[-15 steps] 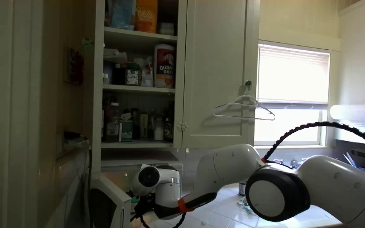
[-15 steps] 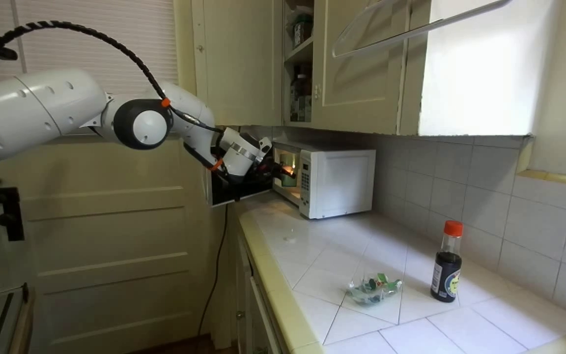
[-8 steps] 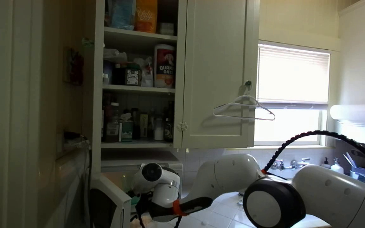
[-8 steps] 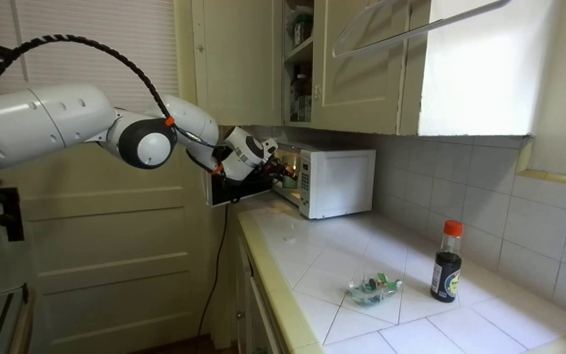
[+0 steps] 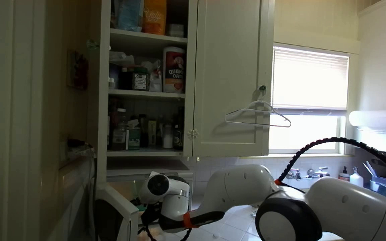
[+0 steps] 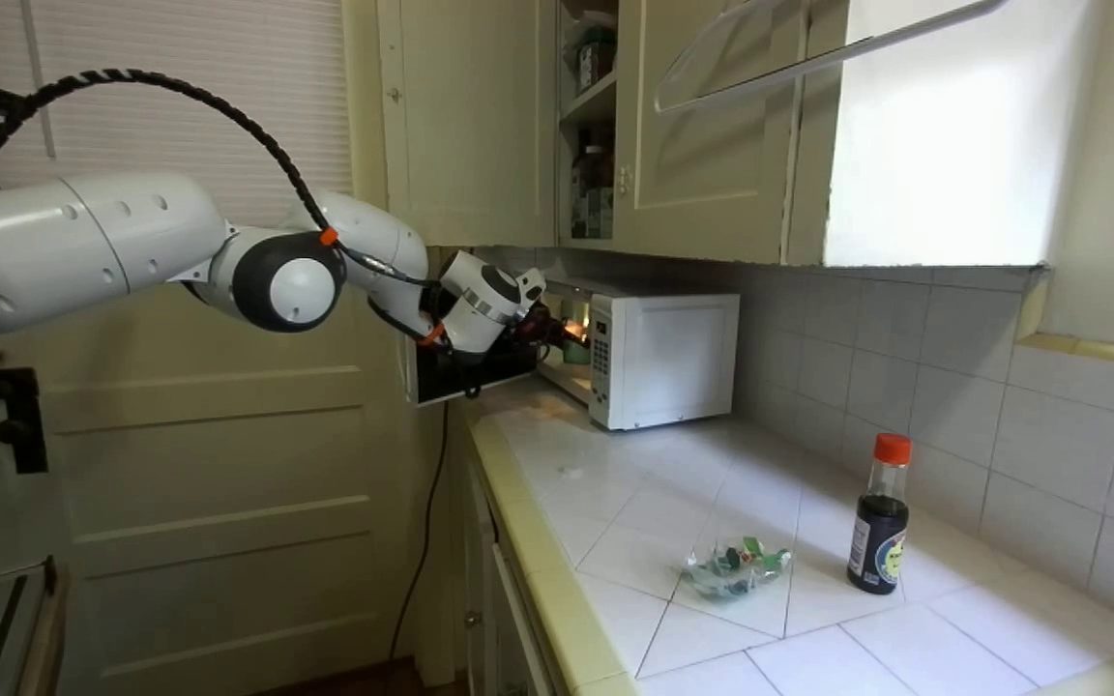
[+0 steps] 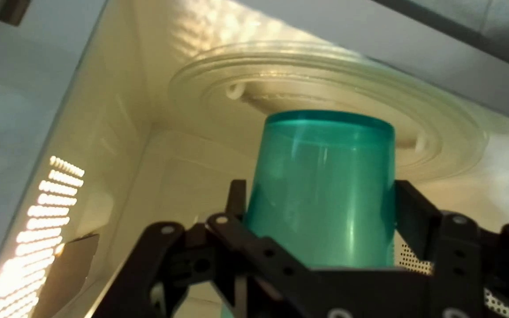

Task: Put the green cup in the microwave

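The green translucent cup (image 7: 325,190) is inside the lit cavity of the white microwave (image 6: 673,358). My gripper (image 7: 320,183) is shut on the cup, with one dark finger on each side. The cup's narrow end faces the glass turntable (image 7: 457,128); I cannot tell whether it touches. The gripper body hides the cup's other end in the wrist view. The cup also shows past the fingers (image 6: 576,354) in an exterior view. The microwave door (image 5: 117,199) stands open. In that exterior view my wrist hides most of the cavity.
The microwave sits on a white tiled counter (image 6: 634,483) under wall cabinets. A dark sauce bottle with a red cap (image 6: 878,522) and a crumpled clear plastic package (image 6: 736,570) lie nearer on the counter. A hanger (image 5: 258,124) hangs from a cabinet door.
Over the last second my arm's elbow and forearm have come down. The gripper and the cup have shifted slightly within the microwave opening. The bottle, the package and the door have not moved.
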